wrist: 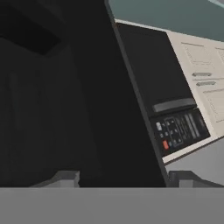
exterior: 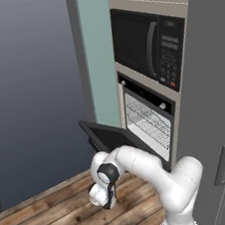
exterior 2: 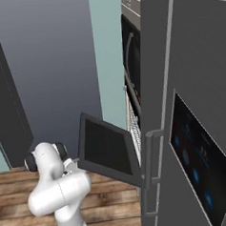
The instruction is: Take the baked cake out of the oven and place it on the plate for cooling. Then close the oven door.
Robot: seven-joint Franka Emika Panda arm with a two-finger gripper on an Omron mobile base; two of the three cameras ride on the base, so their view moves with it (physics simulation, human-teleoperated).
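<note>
The black oven stands with its silver wire racks showing. Its oven door hangs partly lowered, slanting out over the floor, and its dark window panel faces the right base camera. My hand sits low, beneath the door's outer edge. In the hand view my gripper is open, fingertips wide apart, with the door's black underside close in front and its edge running up between them. Nothing is held. The cake and the plate are out of view.
A black microwave with a keypad sits above the oven. The tall grey fridge stands right beside it, its handle near the door's hinge side. Wooden floor stretches to the left before a dark wall.
</note>
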